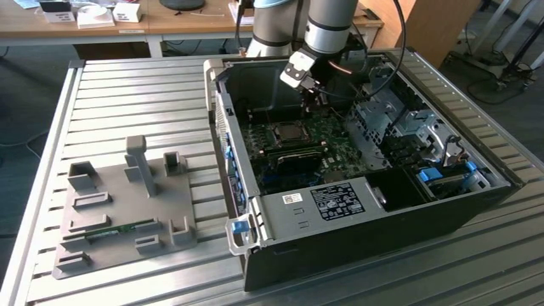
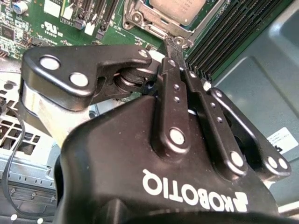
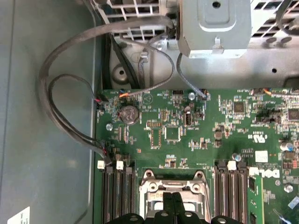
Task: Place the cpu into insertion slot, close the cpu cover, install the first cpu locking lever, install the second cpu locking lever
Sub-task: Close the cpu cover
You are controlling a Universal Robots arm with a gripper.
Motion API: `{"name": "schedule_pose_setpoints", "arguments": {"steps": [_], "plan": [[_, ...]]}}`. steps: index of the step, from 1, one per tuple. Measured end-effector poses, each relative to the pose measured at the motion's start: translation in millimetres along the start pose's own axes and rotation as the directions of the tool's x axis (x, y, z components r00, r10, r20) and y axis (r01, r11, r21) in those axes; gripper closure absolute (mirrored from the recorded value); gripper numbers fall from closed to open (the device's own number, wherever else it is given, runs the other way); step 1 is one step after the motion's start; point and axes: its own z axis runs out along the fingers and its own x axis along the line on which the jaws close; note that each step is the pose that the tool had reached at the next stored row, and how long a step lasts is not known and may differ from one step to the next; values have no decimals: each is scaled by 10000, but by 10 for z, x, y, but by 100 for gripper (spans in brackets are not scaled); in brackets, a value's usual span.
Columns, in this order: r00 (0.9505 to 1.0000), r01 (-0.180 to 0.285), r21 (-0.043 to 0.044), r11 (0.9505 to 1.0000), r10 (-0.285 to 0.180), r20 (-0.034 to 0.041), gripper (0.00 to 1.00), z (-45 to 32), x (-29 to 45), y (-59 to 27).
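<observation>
Cpu (image 2: 180,9), with a pale silvery-grey top, sits flat on the green board (image 2: 60,28), and the cover (image 2: 140,21) lies around it as a metal frame. The gripper (image 2: 174,42) has its fingers (image 2: 168,84) pressed together and holds nothing. The tips stand at the cover's edge; touching or not, I cannot tell.

Soft, even light, perhaps overhead; shadowed computer case (image 1: 255,83) interior.
</observation>
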Motion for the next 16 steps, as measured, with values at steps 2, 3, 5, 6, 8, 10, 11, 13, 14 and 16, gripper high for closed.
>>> {"name": "schedule_pose_setpoints", "arguments": {"steps": [2,3,5,6,8,10,11,13,14,16], "plan": [[10000,-3,190,9998,3,3,89,8,0,0],[10000,-4,216,9998,4,4,89,8,0,0],[10000,-4,216,9998,4,4,89,8,-1,0],[10000,-4,215,9998,4,4,89,8,0,0],[10000,-3,212,9998,3,1,89,11,0,-11],[10000,-2,208,9998,2,1,89,23,-1,-55],[10000,-3,206,9998,3,4,89,31,-2,-83],[10000,-4,199,9998,4,2,89,50,-2,-143],[10000,-3,199,9998,3,3,89,56,-3,-164],[10000,-3,198,9998,3,4,89,65,-4,-198]]}}
